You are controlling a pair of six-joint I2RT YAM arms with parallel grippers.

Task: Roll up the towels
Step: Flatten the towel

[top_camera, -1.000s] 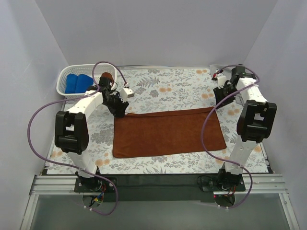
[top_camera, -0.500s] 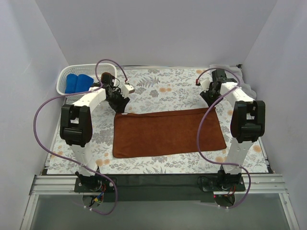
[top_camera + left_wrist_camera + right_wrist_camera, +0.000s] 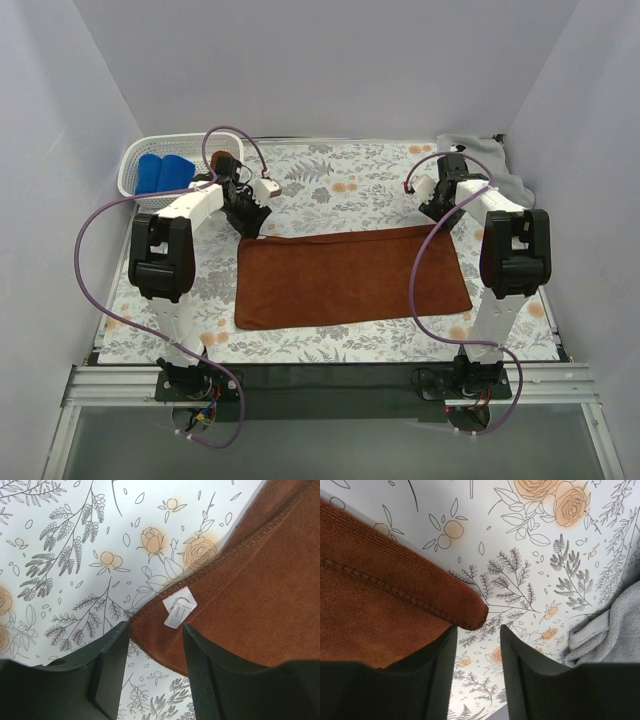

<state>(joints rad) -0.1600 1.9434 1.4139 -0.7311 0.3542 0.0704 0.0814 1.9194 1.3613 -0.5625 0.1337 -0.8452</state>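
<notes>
Rust-brown towel (image 3: pixel 350 275) lies flat, fully spread, mid-table on the floral tablecloth (image 3: pixel 330 180), long side running left-right. Both arms reach over its far edge, one per corner.

Left gripper (image 3: pixel 155 630): jaws apart, holding nothing. The towel's far-left corner lies between the fingers in the wrist view, flat on the cloth, white label (image 3: pixel 179 607) face up just inside the hem.

Right gripper (image 3: pixel 477 630): jaws apart, nothing held. The far-right corner sits just ahead of the gap, slightly toward the left finger, also flat.

Further back: white basket (image 3: pixel 135 160) at the far left with blue towels (image 3: pixel 160 172) inside, and a brown roll (image 3: pixel 222 160) at its right end; can't tell whether it is in or beside the basket. Grey towel (image 3: pixel 495 165) lies crumpled in the far right corner, unrolled.
</notes>
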